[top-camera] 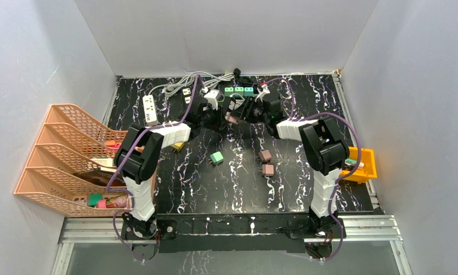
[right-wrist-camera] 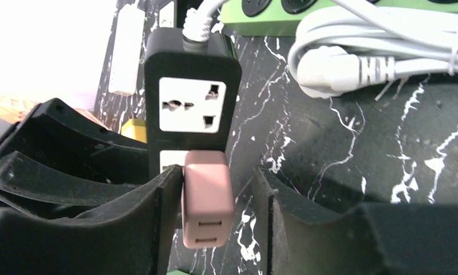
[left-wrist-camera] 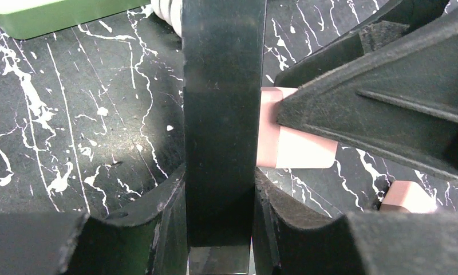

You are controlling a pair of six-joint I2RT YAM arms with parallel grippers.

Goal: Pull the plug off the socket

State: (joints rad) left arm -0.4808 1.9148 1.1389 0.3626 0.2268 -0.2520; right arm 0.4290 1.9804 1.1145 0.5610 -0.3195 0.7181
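A black power strip (right-wrist-camera: 192, 103) with white sockets stands on edge, and a pink plug (right-wrist-camera: 206, 197) sits in its lower socket. My left gripper (left-wrist-camera: 220, 229) is shut on the strip (left-wrist-camera: 221, 114), which shows edge-on between its fingers. The pink plug (left-wrist-camera: 289, 143) sticks out to the strip's right. My right gripper (right-wrist-camera: 215, 217) is open around the plug. Its left finger (right-wrist-camera: 158, 217) touches the plug, and a gap separates the plug from the right finger (right-wrist-camera: 289, 223). From above, both grippers meet at the plug (top-camera: 233, 118).
A green power strip (top-camera: 239, 90), coiled white cables (right-wrist-camera: 352, 57) and a white strip (top-camera: 150, 109) lie at the back. Loose plugs lie mid-table, one green (top-camera: 217, 157) and two pink (top-camera: 266, 162). An orange rack (top-camera: 72, 154) stands left and a yellow bin (top-camera: 361, 166) right.
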